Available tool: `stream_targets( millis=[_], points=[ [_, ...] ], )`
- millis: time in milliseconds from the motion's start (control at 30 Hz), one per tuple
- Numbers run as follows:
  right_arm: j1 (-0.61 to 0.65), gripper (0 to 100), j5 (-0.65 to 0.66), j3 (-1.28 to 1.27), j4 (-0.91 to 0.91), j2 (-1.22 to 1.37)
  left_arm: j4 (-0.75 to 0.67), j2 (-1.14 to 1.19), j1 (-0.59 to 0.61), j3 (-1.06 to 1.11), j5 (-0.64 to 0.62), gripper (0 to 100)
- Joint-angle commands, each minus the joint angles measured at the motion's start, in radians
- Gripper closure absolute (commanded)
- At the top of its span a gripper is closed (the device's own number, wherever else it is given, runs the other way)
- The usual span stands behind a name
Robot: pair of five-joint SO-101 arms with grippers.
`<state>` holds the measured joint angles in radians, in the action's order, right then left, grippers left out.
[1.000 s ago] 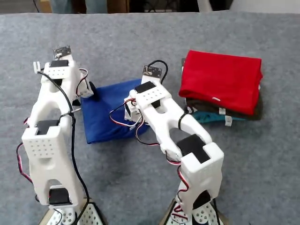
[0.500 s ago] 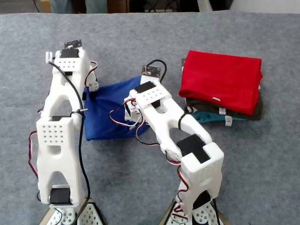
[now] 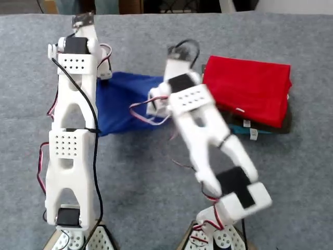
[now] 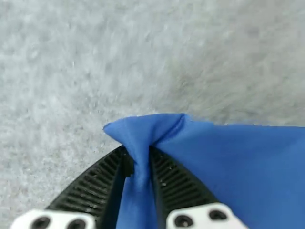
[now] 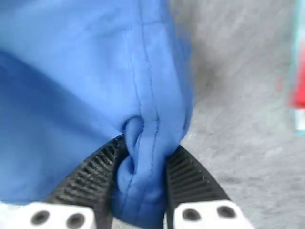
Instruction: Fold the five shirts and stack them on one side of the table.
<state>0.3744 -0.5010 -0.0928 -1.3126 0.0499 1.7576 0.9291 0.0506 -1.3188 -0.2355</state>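
Observation:
A blue shirt [image 3: 125,101] is held up over the grey table between my two arms, partly folded. My left gripper [image 4: 138,164] is shut on one corner of the blue shirt [image 4: 228,167], at its far left side in the high view. My right gripper [image 5: 143,160] is shut on a bunched, hemmed edge of the blue shirt [image 5: 71,86], at the cloth's right side. To the right a stack of folded shirts stands with a red shirt [image 3: 247,88] on top, a dark one and a teal one [image 3: 244,130] under it.
The grey felt table [image 3: 291,182] runs wide in front and to the right. The stack sits close to the right arm's wrist. Loose servo wires [image 3: 148,107] hang over the blue cloth.
Both arms have stretched toward the table's far side, carrying the blue shirt away from the bases. The right arm has swung toward the stack.

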Motion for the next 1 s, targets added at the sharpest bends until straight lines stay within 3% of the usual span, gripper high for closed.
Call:
stream_targets(
  millis=[0, 233, 533, 967],
  points=[
    [-0.101, 93.8, 0.058, 0.064, -0.054, -0.140, 0.002, -0.075, -0.035, -0.091, 0.005, 97],
    [-0.267, 93.8, 0.166, 0.084, -0.057, -0.303, -0.052, -0.103, -0.188, -0.236, 0.003, 97],
    [-0.450, 93.8, 0.250, 0.082, 0.038, -0.420, -0.428, -0.100, -0.292, -0.286, -0.072, 97],
    [-0.736, 93.6, 0.348, 0.074, 0.101, -0.440, -0.845, -0.092, -0.503, 0.036, -0.074, 97]
  ],
)
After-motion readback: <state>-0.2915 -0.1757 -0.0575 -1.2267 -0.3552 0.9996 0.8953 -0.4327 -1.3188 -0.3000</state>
